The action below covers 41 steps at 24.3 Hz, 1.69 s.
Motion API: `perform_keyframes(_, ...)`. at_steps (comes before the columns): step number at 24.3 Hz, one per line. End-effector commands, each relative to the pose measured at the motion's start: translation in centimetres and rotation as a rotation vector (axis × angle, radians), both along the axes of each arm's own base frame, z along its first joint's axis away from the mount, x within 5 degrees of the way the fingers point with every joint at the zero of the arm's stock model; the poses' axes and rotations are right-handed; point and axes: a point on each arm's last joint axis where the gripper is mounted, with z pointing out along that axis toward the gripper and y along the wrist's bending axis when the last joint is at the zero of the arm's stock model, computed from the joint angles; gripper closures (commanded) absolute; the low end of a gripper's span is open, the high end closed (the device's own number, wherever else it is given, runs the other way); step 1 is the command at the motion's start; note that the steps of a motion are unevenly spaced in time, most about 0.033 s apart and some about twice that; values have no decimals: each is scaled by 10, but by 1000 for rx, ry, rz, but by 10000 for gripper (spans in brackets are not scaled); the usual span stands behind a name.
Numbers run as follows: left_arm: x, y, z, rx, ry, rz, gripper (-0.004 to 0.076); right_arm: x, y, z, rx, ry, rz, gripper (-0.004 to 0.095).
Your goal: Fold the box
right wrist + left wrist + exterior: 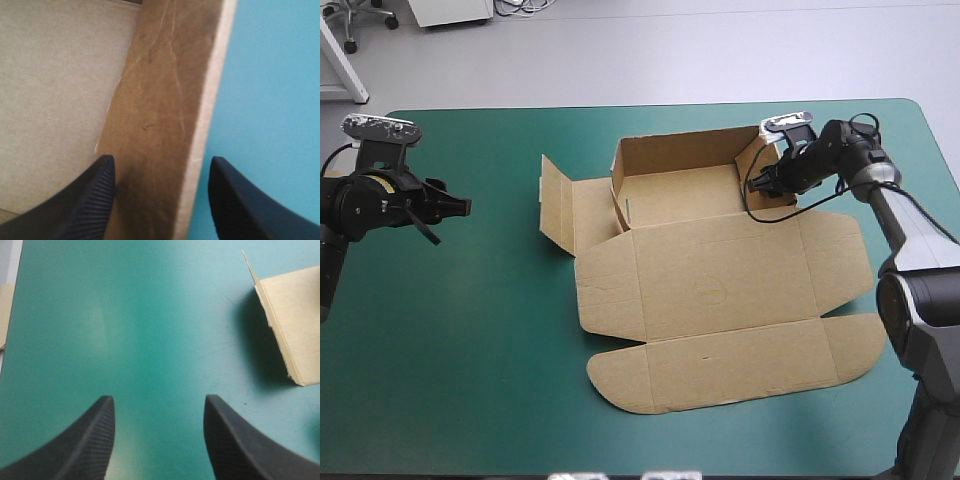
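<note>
The box [720,290] lies right of the table's [470,400] middle. It is a cut sheet of brown board, partly raised. At its far end three walls stand up around a floor panel and form an open tray. The rest lies flat toward the near edge and ends in the lid [740,370], which has rounded corners. A side flap [557,205] stands tilted off the tray's left side.

The right gripper [161,159] is at the tray's right wall [160,90], with its black fingers spread wide. One finger is on the inside, over the pale floor panel. The other is on the outside, over the teal-green cover. The wall's raw cut edge runs between them. The board is matt, scuffed and lightly scratched. Whether either finger touches the wall cannot be made out.

The left gripper [158,397] hangs near the table's left edge, well apart from the box. It is also wide open, with only bare cover between its ribbed fingers. Ahead of it and off to one side, the side flap shows its layered edge and casts a shadow. A strip of more board [5,315] shows at the left edge of the left wrist view, cut off.
</note>
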Motion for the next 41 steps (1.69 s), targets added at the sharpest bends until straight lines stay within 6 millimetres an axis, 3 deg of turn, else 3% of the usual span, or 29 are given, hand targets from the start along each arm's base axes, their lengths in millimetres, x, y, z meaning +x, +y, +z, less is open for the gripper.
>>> perform_keyframes(1, -1, 0, 17, 2, -102, -12, 336, -2, 5, 37, -9, -138, -38, 558)
perform_keyframes(8, -1, 0, 17, 7, -99, -16, 336, -1, 6, 37, 0, -146, -44, 919)
perform_keyframes(18, -1, 0, 17, 10, -97, -19, 337, 4, -10, 51, 71, -206, -148, 919)
perform_keyframes(23, 1, 10, 12, 83, -102, 20, 337, -9, -34, 93, 192, -307, -172, 919)
perform_keyframes(28, 10, 49, -14, -17, -90, 167, 336, -33, -53, 147, 318, -439, -169, 919)
perform_keyframes(30, 13, 55, -22, -66, -87, 181, 336, -39, -52, 161, 343, -467, -145, 919)
perform_keyframes(36, 35, 53, -48, -245, -50, 123, 337, -60, -48, 206, 388, -529, -78, 919)
perform_keyframes(41, 58, 46, -73, -385, -4, 52, 337, -72, -42, 226, 415, -527, -22, 919)
